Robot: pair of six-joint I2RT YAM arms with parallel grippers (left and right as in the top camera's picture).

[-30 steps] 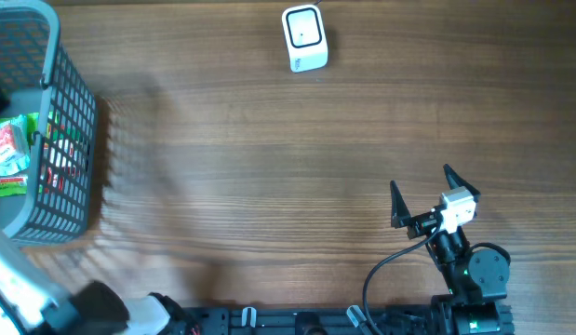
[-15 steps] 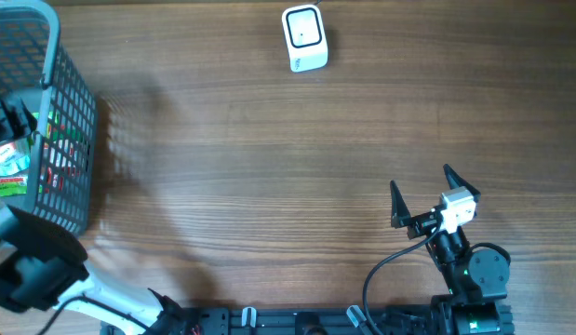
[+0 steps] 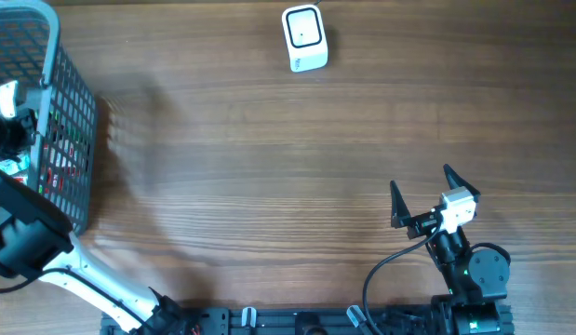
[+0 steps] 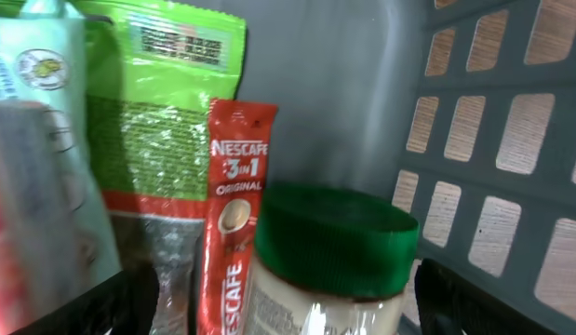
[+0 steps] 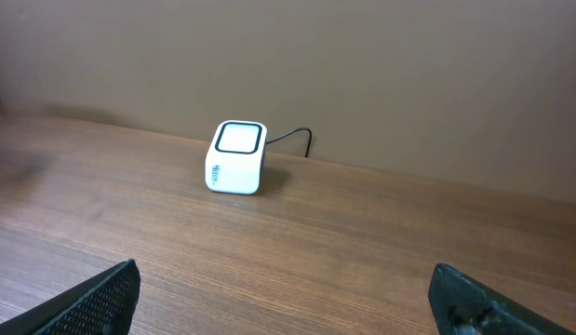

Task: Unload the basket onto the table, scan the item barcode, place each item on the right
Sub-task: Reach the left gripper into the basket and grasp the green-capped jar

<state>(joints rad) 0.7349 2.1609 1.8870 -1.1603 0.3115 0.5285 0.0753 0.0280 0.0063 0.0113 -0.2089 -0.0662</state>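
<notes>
The wooden table [image 3: 269, 167] fills the overhead view. At its far left edge stands the grey mesh basket [image 3: 73, 112], partly cut off by the frame. The left arm [image 3: 27, 242] rises from the near left corner and reaches over the basket's rim, its wrist down inside. The right arm [image 3: 474, 270] sits at the near right, well apart from the basket, its wrist pointing across the bare wood toward the far side. The white scanner [image 3: 304, 39] stands at the far edge near the middle, screen up, its cable running off behind it, and nothing lies beside it. Inside the basket a green pouch [image 4: 167, 102] lies flat on the grey floor, with a pale packet [image 4: 36, 167], too blurred to read, at its left. In front of them lies the jar [image 4: 334, 242] with a green lid, on its side and close to the mesh side wall. A red Nescafé sachet [image 4: 236, 214] lies just beside the jar on its left, overlapping the pouch. So the goods with barcodes are all in the basket, far from the scanner. The left gripper [image 4: 283, 307] hangs low over the jar, its jaws spread with one dark fingertip on each side of the lid. Whether either tip touches the jar cannot be told. The right gripper [image 3: 422, 181] hovers over the table, jaws spread wide and holding nothing.
</notes>
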